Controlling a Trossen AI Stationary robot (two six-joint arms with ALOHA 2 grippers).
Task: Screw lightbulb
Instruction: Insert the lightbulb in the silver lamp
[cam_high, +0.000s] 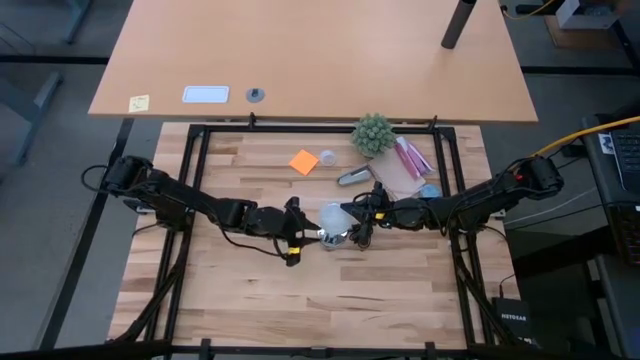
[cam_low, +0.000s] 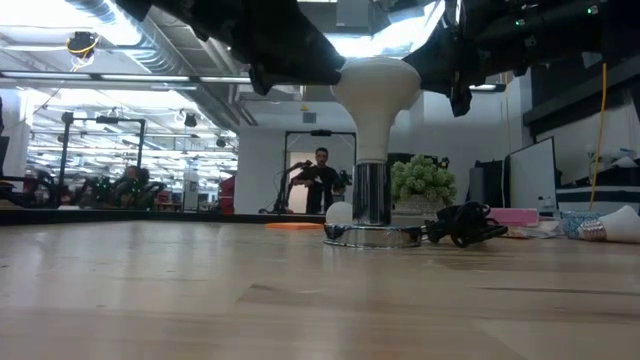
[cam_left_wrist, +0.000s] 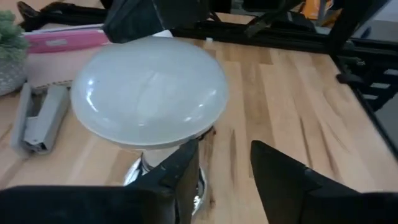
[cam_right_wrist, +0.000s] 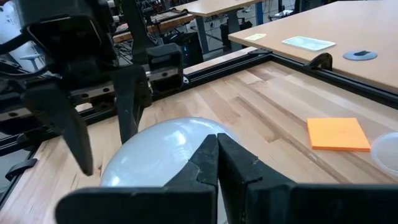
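Observation:
The white frosted lightbulb stands upright with its neck in the shiny silver socket, whose round base rests on the wooden table. My left gripper is open on the bulb's left side. Its gap lies beside the bulb, and one finger reaches under the rim of the head. My right gripper is shut, with its tips at the head's right side. My left gripper: one fingertip lies just under the edge of the bulb's head, and I cannot tell whether it touches. My right gripper comes almost level from the table's right. Its shut fingertips meet the side of the bulb's round head. The bulb stays upright in the socket.
A grey stapler, an orange note, a small plant and a pink case lie behind the socket. A black cord is bunched to its right. The near half of the table is bare wood.

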